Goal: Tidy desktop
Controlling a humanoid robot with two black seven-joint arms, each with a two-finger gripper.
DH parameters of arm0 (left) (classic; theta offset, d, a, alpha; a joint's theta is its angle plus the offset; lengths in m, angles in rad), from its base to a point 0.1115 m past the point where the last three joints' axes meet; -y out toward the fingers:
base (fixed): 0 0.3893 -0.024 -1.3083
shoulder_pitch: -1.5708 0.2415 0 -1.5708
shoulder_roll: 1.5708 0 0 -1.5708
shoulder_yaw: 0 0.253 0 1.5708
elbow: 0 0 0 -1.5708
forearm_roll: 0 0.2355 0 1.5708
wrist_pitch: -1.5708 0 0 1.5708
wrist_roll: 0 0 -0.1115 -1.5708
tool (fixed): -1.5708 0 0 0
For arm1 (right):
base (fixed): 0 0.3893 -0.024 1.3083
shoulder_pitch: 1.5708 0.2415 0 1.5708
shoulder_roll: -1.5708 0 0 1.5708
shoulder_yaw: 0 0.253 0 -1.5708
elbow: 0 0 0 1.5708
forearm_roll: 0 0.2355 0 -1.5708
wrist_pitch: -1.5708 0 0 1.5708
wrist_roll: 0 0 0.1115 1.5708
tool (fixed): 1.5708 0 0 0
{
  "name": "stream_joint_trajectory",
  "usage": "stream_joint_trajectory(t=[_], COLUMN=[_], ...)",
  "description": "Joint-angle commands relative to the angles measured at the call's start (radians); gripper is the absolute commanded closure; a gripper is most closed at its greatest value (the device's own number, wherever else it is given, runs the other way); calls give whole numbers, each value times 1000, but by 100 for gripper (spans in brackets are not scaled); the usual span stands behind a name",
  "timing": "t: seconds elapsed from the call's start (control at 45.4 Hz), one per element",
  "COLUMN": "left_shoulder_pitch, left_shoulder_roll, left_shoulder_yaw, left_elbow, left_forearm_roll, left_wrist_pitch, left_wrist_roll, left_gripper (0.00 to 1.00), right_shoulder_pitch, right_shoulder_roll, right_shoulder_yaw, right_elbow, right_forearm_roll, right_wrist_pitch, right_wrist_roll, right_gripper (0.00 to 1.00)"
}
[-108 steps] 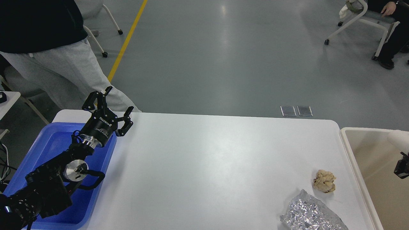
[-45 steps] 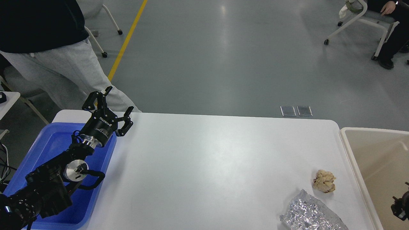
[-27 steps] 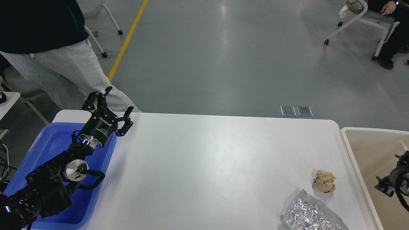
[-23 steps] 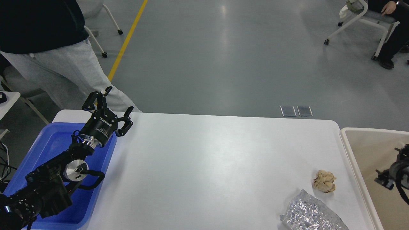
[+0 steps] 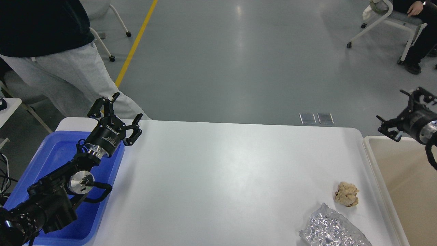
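Note:
The white desktop (image 5: pixel 218 171) fills the middle of the head view. A crumpled tan paper ball (image 5: pixel 347 194) lies near its right edge, and a crumpled silver foil bag (image 5: pixel 333 230) lies just in front of it at the bottom edge. My left gripper (image 5: pixel 117 109) is open and empty, raised over the back left corner of the desktop, beside the blue tray (image 5: pixel 51 160). My right gripper (image 5: pixel 396 109) is open and empty, held high above the back edge of the beige bin (image 5: pixel 409 177), well behind and right of the paper ball.
A person in grey trousers (image 5: pixel 65 75) stands close behind the table's left corner. Wheeled chairs (image 5: pixel 385 24) and a seated person are at the far right. A small white table edge (image 5: pixel 8 106) is at far left.
My right arm has risen from low inside the beige bin to high above its back edge, and its open fingers now show. My left arm has not moved. The paper ball and foil bag have not moved.

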Motion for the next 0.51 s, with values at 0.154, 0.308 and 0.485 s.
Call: stream_joint_trajectory(t=[0.154,0.308,0.485], left_shoulder_pitch=[0,0,0], left_shoulder_roll=[0,0,0], left_shoulder_yaw=[0,0,0], left_elbow=[0,0,0], left_forearm_roll=[0,0,0], left_wrist_pitch=[0,0,0], left_wrist_roll=[0,-2,-2], left_gripper=[0,0,0], right_shoulder_pitch=[11,8,-21], right_shoulder_roll=[204,305,382], right_shoulder_yaw=[201,250,250], right_elbow=[120,119,111], right_forearm_roll=[-1,-7,-9], right_wrist_pitch=[67,81,87], right_wrist_roll=[2,2,49], right_gripper=[0,0,0])
